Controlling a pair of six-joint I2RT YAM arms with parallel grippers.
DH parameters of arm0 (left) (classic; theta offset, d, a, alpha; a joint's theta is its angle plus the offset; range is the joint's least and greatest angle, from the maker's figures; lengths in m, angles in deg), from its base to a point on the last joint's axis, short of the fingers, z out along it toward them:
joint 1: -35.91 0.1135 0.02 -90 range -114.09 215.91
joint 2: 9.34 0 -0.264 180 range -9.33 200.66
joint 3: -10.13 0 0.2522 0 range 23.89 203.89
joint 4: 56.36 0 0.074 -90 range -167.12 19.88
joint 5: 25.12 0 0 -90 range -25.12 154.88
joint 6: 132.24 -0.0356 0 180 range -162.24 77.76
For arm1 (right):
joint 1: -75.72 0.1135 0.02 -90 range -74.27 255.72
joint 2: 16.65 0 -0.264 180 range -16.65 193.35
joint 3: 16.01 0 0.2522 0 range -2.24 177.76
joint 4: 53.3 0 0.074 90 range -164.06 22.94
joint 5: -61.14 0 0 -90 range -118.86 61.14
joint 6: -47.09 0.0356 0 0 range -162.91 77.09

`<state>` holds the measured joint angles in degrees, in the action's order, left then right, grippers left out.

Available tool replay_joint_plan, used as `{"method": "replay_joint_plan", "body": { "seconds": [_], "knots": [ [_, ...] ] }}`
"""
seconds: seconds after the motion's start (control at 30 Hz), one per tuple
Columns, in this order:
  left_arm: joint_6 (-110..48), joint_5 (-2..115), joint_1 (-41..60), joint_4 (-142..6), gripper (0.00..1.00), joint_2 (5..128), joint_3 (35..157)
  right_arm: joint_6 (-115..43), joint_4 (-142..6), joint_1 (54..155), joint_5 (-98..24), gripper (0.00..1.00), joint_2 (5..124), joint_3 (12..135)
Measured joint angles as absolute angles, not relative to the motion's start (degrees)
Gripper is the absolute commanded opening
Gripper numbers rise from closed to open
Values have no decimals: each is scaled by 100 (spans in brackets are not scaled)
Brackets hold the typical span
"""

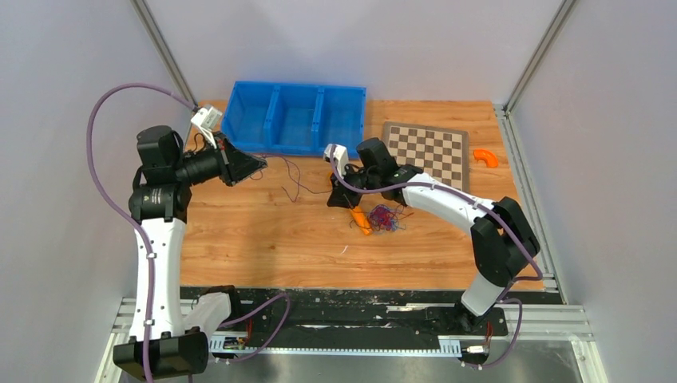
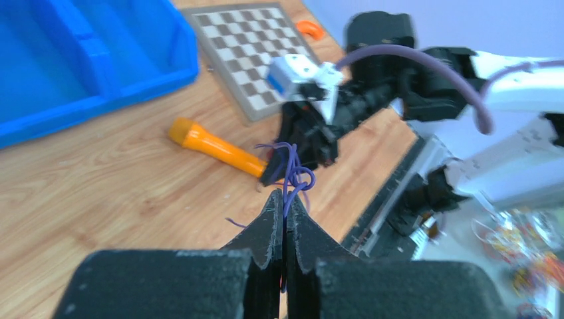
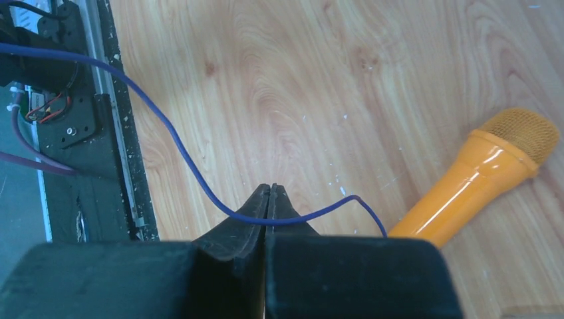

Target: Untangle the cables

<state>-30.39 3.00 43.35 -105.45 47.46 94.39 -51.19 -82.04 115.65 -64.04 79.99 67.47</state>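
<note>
A thin dark purple-blue wire (image 1: 291, 182) hangs slack between my two grippers. My left gripper (image 1: 262, 163) is shut on one end; in the left wrist view the wire (image 2: 293, 169) loops out of the closed tips (image 2: 284, 199). My right gripper (image 1: 335, 195) is shut, with the same wire (image 3: 174, 151) crossing its closed tips (image 3: 269, 194) well above the table. A small tangled bunch of red, blue and purple cables (image 1: 386, 217) lies on the table just right of the right gripper.
An orange toy microphone (image 1: 362, 221) lies beside the bunch and close to the right gripper (image 3: 479, 176). A blue three-compartment bin (image 1: 295, 148) stands at the back. A chessboard mat (image 1: 425, 152) and an orange curved piece (image 1: 484, 157) lie at the back right.
</note>
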Motion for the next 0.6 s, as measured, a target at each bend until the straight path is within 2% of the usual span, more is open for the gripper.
{"method": "replay_joint_plan", "body": {
  "seconds": [0.07,0.2,0.3,0.47,0.5,0.6],
  "knots": [
    [-3082,553,4381,-10552,0,4718,9446,-5097,-8161,11530,-6378,0,7977,6767],
    [-3419,1792,4506,-10541,0,4691,9310,-5003,-8180,11440,-6424,0,7816,7007],
    [-3830,2667,4569,-10550,6,4748,8945,-4762,-8266,11385,-6763,0,7665,7754],
    [-4300,2835,4608,-10585,8,4910,8248,-4120,-8193,11353,-7525,0,7621,9018],
    [-4322,2763,4608,-10576,7,4884,8150,-3995,-8145,11353,-7678,6,7621,9247],
    [-4355,2444,4611,-10447,1,4659,7922,-3934,-8071,11357,-7825,74,7560,9490]
  ]
}}
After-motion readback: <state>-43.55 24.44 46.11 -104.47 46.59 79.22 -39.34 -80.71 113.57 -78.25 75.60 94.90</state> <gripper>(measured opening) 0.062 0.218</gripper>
